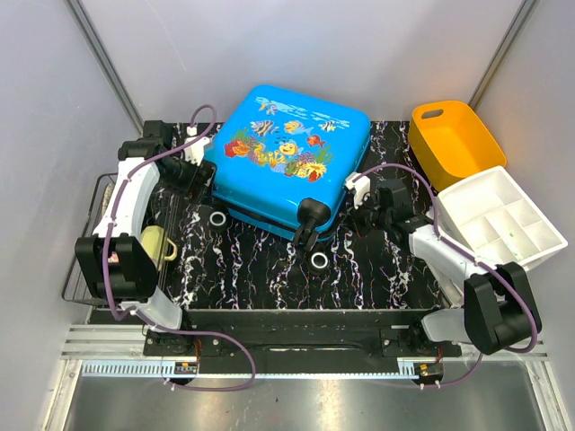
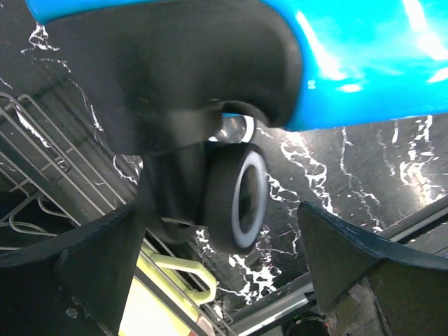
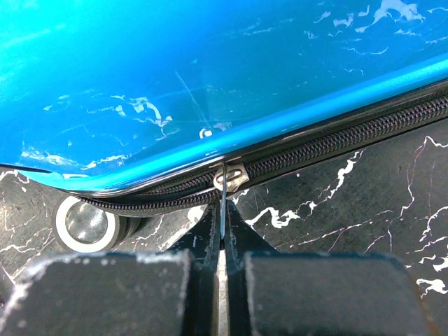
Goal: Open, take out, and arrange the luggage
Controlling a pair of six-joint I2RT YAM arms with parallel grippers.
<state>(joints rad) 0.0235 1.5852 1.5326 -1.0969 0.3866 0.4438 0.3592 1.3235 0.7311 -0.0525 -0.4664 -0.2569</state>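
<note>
Right pincer: clamped tight on the zip pull of the suitcase, which lies flat and closed at the centre of the table's far edge. Left pincer: wide open before a wheel, gripping nothing.

Step judged: unzipping. The next move requires dragging the pull along the zip band, round the corner.

Extent already unzipped: indeterminable. Contents hidden.
</note>
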